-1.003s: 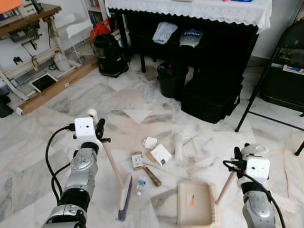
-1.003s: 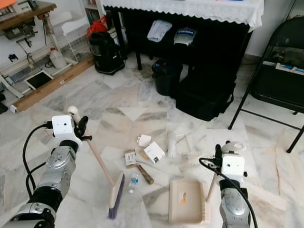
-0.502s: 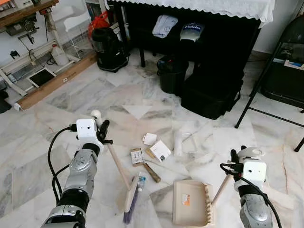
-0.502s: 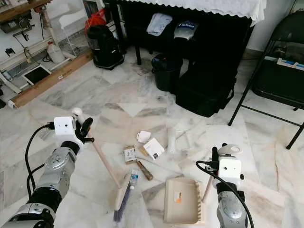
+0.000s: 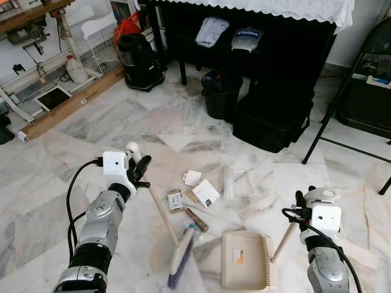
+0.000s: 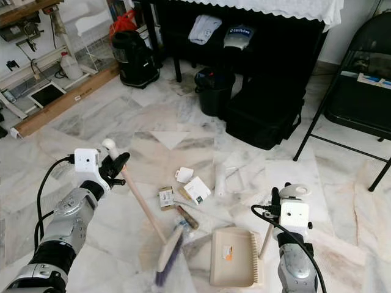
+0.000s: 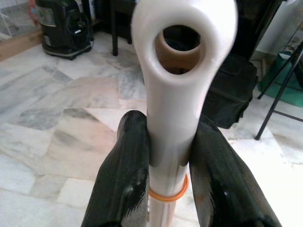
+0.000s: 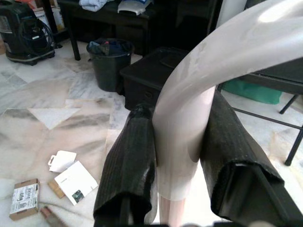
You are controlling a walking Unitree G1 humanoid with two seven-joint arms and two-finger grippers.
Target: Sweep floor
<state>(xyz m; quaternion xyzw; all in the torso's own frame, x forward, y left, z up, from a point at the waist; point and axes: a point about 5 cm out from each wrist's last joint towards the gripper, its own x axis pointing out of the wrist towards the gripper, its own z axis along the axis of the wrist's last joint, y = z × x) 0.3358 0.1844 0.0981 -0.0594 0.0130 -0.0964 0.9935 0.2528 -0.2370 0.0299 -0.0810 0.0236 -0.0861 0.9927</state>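
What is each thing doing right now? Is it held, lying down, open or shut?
Left claw: shut on the broom handle.
Right claw: shut on the dustpan handle.
Broom: held tilted, bristles on the floor.
Dustpan: flat on the floor, handle raised.
Bin: upright, open.
Small boxes: lying on the floor.
Black case: shut.
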